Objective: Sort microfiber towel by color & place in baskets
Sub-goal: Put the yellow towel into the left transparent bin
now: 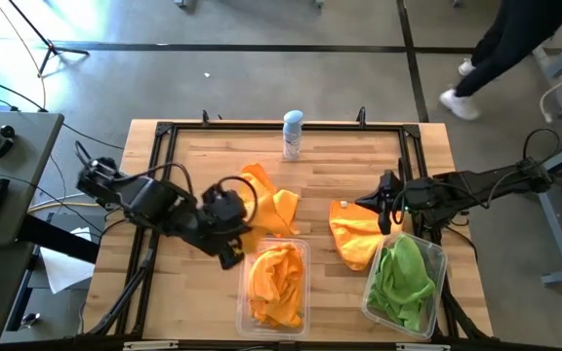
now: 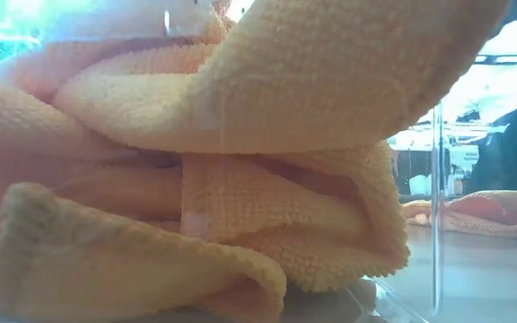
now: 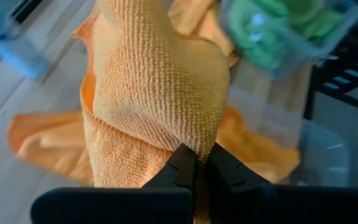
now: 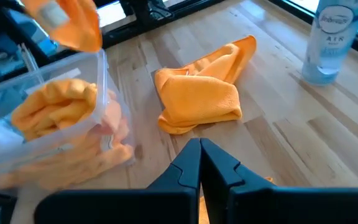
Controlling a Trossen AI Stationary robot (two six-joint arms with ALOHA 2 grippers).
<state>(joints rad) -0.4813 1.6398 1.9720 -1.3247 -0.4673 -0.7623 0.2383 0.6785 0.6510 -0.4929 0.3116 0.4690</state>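
Note:
My left gripper (image 3: 197, 155) is shut on an orange microfiber towel (image 3: 160, 87), which the right wrist view shows hanging (image 4: 73, 22) above the near-left basket (image 1: 305, 292); that basket holds more orange towels (image 1: 273, 288). The near-right basket (image 1: 439, 263) holds green towels (image 1: 403, 278). One orange towel (image 1: 273, 203) lies bunched on the table's middle. Another orange towel (image 1: 352, 236) lies against the right basket's left side. My right gripper (image 4: 201, 155) hovers shut and empty well above that second towel. My left gripper pinches a bunched fold of the orange towel (image 3: 185, 140) between its two fingertips, more than one layer. The fingers slant downward toward the table's right side. The towel is lifted clear and droops from the fingers over the orange basket.
A white-and-blue spray can (image 1: 293, 135) stands at the table's far middle. A black frame (image 1: 261, 127) runs around the tabletop. The low view is filled by orange towels (image 2: 240, 179) behind the basket's clear wall. A person (image 1: 501, 49) walks beyond the far right corner.

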